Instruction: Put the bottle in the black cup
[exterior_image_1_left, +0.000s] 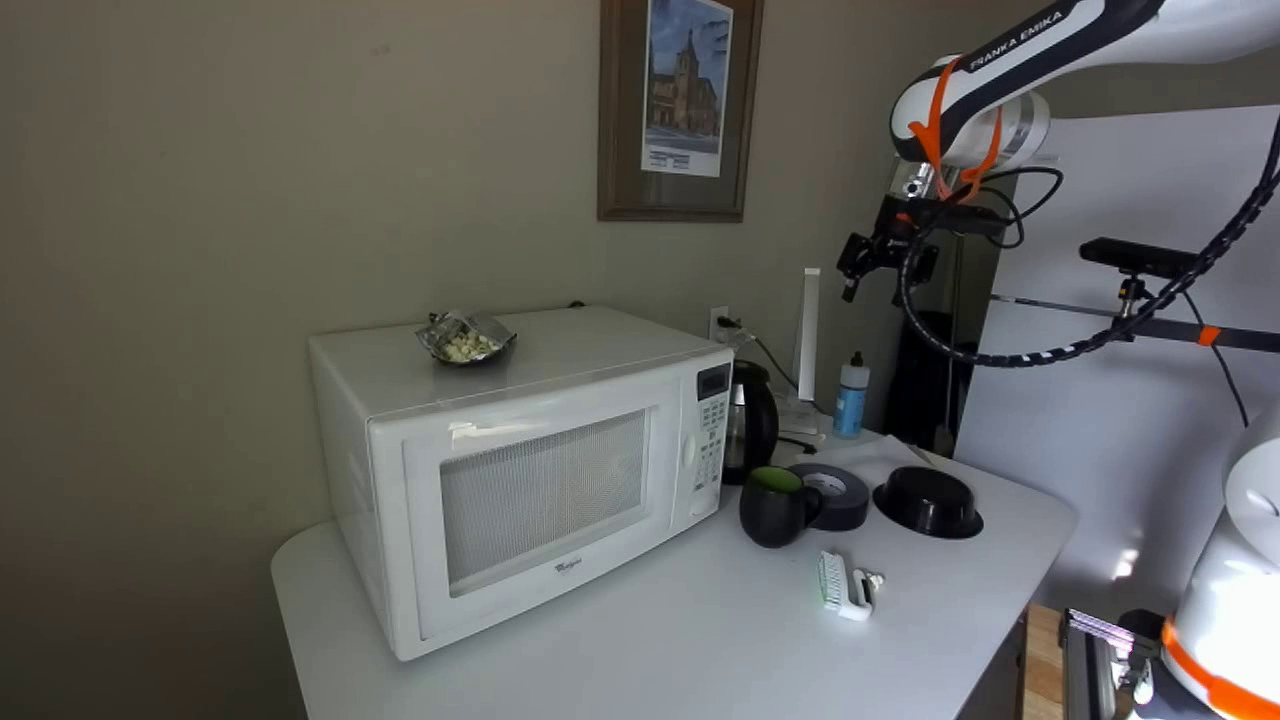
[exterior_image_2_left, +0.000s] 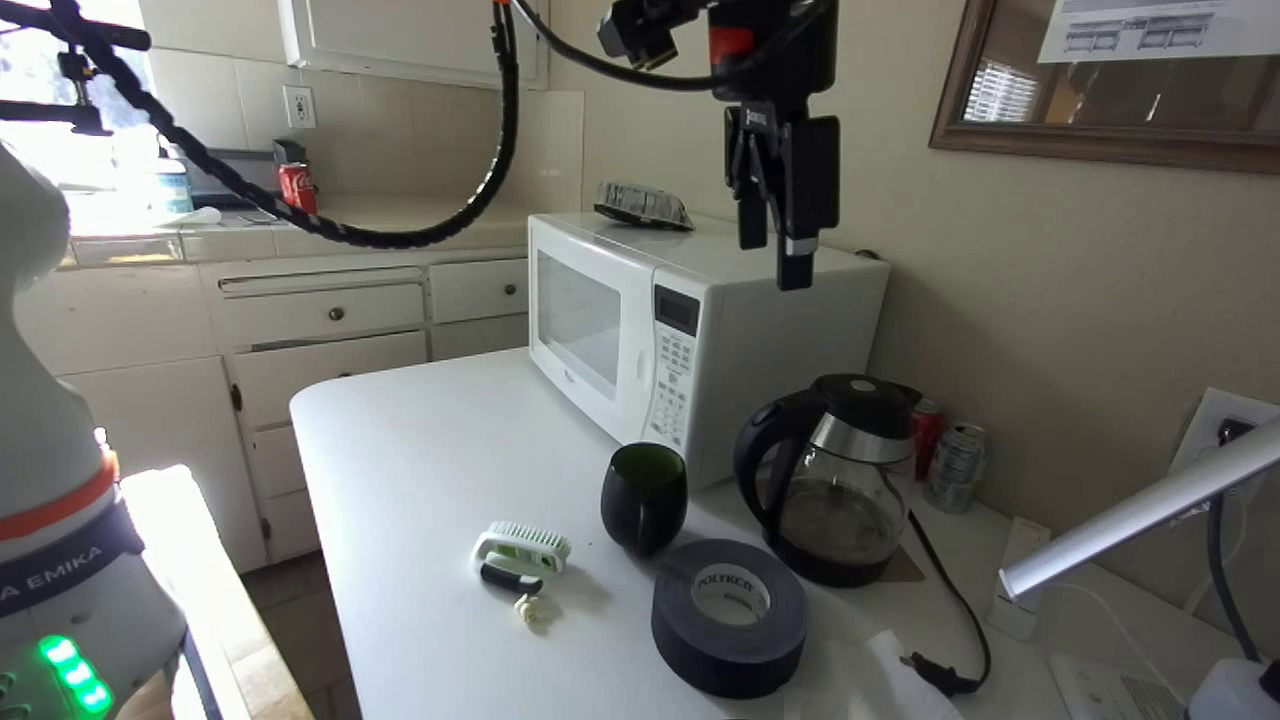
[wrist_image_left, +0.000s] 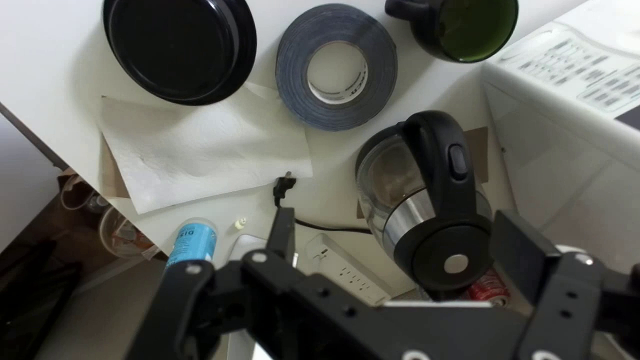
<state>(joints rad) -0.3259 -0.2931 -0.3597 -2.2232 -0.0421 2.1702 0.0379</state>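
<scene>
The bottle (exterior_image_1_left: 850, 405), clear with a blue label and black tip, stands upright at the table's far edge in an exterior view. Its blue body also shows in the wrist view (wrist_image_left: 194, 242), partly hidden by a gripper finger. The black cup (exterior_image_1_left: 775, 515) with a green inside stands upright by the microwave's front corner; it also shows in an exterior view (exterior_image_2_left: 645, 515) and at the wrist view's top right (wrist_image_left: 472, 30). My gripper (exterior_image_1_left: 873, 294) is open and empty, high above the table. In the wrist view its fingers (wrist_image_left: 395, 225) are wide apart, with the kettle far below.
A black kettle (exterior_image_2_left: 845, 490) stands beside the white microwave (exterior_image_2_left: 700, 290). A tape roll (exterior_image_2_left: 730, 620) lies beside the cup. A black bowl-like piece (exterior_image_1_left: 930, 500), a brush (exterior_image_1_left: 845, 585), a tall white tube (exterior_image_1_left: 808, 335) and a power strip (wrist_image_left: 347, 270) are also on the table.
</scene>
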